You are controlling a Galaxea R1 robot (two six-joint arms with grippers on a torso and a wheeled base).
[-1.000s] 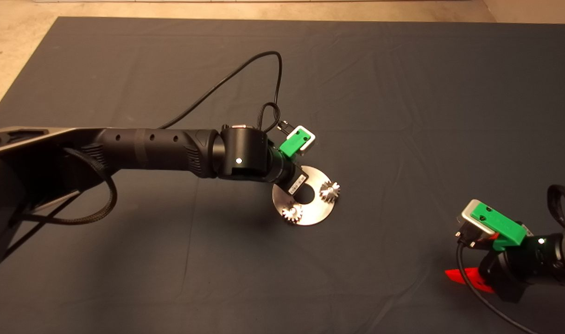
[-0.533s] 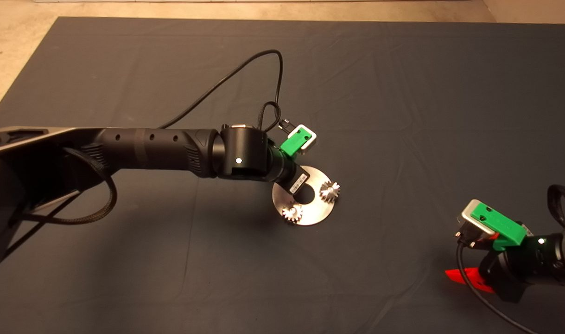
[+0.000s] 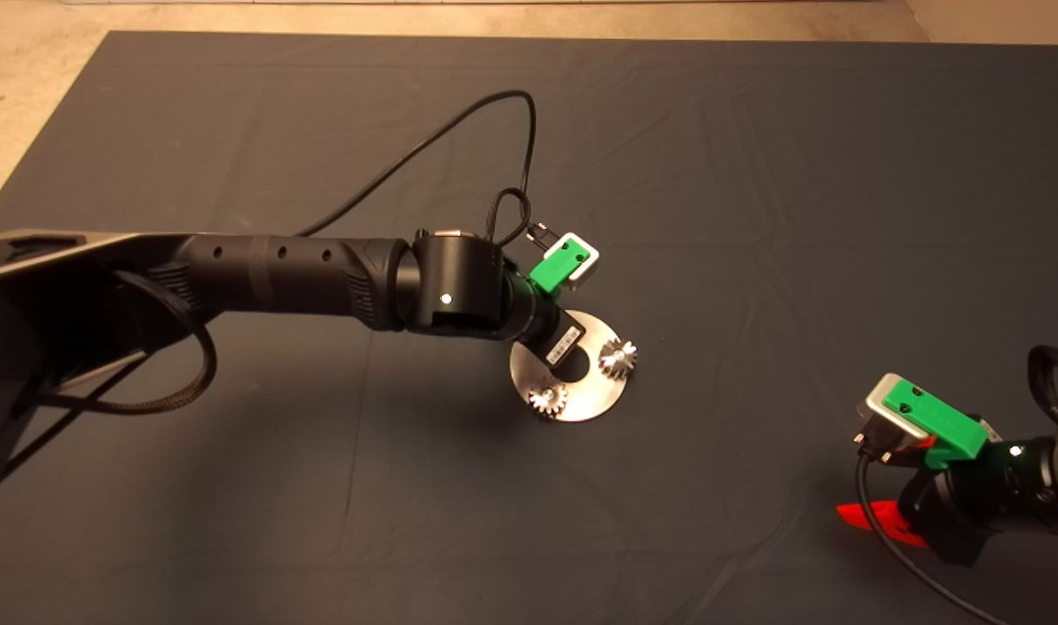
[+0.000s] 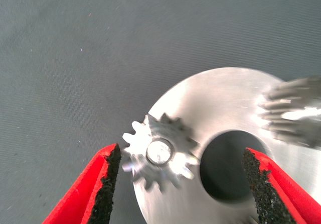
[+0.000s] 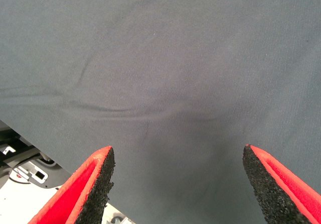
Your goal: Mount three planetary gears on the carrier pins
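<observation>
1. Two planetary gears sit on the round metal disc [image 3: 572, 369] near the middle of the counter [image 3: 754, 174], which is covered by a dark mat: one gear [image 3: 619, 356] on the disc's right side and another gear [image 3: 548, 399] at its lower left edge, as the head view shows them.
2. The left wrist view shows a third gear [image 4: 158, 153] seated on a carrier pin [image 4: 159, 151], whose silver top shows through the gear's bore; this gear lies at the disc's rim, beside the central hole [image 4: 228, 163].
3. In that same view a second gear [image 4: 293, 111] appears blurred on the far side of the hole.
4. The left claw [image 4: 183, 184] hangs over the disc with its fingers spread wide; the seated gear lies between the two pads, nearer to one pad [image 4: 106, 184] and apart from both, so the claw grips nothing.
5. From the head view the left arm [image 3: 320, 278] reaches in from the left and its wrist covers the disc's upper left part, hiding the third gear that only the wrist view reveals.
6. The right claw [image 5: 178, 184] waits at the lower right edge of the counter, fingers apart and empty, with only mat between them in its wrist view.
7. The right wrist view also catches a strip of pale floor and equipment beyond the mat's edge.
</observation>
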